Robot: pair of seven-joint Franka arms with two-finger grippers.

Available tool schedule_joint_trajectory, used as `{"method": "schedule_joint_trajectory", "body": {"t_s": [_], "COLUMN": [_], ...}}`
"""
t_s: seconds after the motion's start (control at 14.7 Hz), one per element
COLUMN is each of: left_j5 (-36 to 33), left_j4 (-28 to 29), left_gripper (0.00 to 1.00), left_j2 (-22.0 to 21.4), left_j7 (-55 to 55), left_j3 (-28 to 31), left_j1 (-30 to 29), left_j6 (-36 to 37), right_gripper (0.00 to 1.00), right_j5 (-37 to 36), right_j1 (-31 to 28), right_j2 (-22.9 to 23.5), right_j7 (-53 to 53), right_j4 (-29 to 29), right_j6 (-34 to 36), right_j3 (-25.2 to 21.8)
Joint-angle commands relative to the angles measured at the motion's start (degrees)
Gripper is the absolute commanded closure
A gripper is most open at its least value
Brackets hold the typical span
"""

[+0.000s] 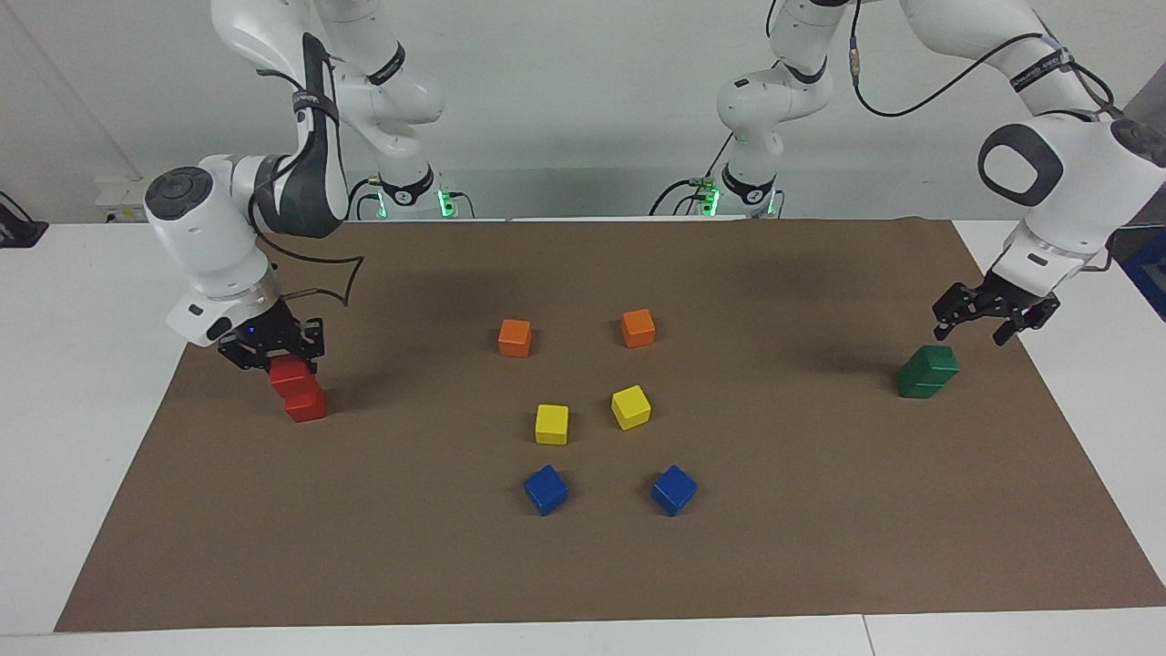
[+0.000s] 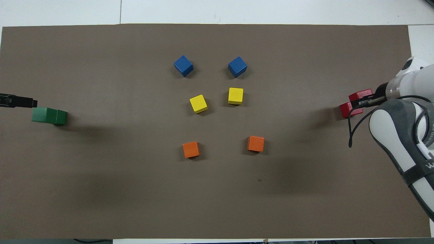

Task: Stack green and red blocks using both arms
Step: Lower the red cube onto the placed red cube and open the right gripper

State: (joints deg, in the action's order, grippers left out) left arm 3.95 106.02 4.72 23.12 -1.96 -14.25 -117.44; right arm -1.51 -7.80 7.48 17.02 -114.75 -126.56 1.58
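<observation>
The four small glossy cubes look hard, stiff and light, with smooth faces that may slip a little; I would take any of them across two opposite flat sides, squarely, since a corner grip would likely twist it.

The right gripper (image 1: 284, 357) is down on the upper bright red cube (image 1: 289, 374), which is held in the air above the lower bright red cube (image 1: 306, 404), a little askew and shifted away from the robots. Its fingertips are drawn in tight against the upper cube's sides, so I judge it shut on that block, though the black fingers partly hide the contact and I cannot be sure how firmly it grips. The lower red cube lies directly beneath the gripper on the brown paper mat (image 1: 583, 565), at the right arm's end of the table.

The left gripper (image 1: 996, 312) hangs spread wide and empty, just above the upper dark green cube (image 1: 931, 361) and slightly toward the table edge from it, touching nothing. Under that cube rests the lower dark green cube (image 1: 920, 385), the pair reasonably square, at the left arm's end.

Well away from both grippers, mid-mat, stand two orange cubes (image 1: 515, 337), two yellow cubes (image 1: 551, 424) and two blue cubes (image 1: 546, 489), each pair apart and unstacked.

The green stack looks finished; the red one still needs its upper cube lined up, lowered and released.
</observation>
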Motion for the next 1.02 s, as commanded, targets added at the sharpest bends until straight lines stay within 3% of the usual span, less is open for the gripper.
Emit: {"method": "schedule_joint_trajectory", "body": {"t_s": [0.0,0.34,0.95], "left_j5": [0.54,-0.78,-1.49], "left_j4": [-0.98,-10.91,-15.41], "left_gripper": [0.0,0.0,0.0], "left_j2": [-3.65,-3.84,-3.92], "left_j7": [-7.27,-17.13,-20.84], "left_j3": [0.03,-0.15,-0.5], "left_j1": [1.59,4.48,5.72], "left_j6": [3.87,17.75,29.1], "right_gripper": [1.0,1.0,1.0], "right_j5": [0.63,0.72,1.24], "right_j1": [-0.81,-0.9,-1.17], "right_j2": [1.22,2.62,2.98], "right_j7": [-0.32,-0.84,-2.6], "right_j4": [-0.74,-0.91,-2.14], "right_j6": [-2.29,-4.92,-5.46], "right_j3": [0.17,0.17,0.17]}}
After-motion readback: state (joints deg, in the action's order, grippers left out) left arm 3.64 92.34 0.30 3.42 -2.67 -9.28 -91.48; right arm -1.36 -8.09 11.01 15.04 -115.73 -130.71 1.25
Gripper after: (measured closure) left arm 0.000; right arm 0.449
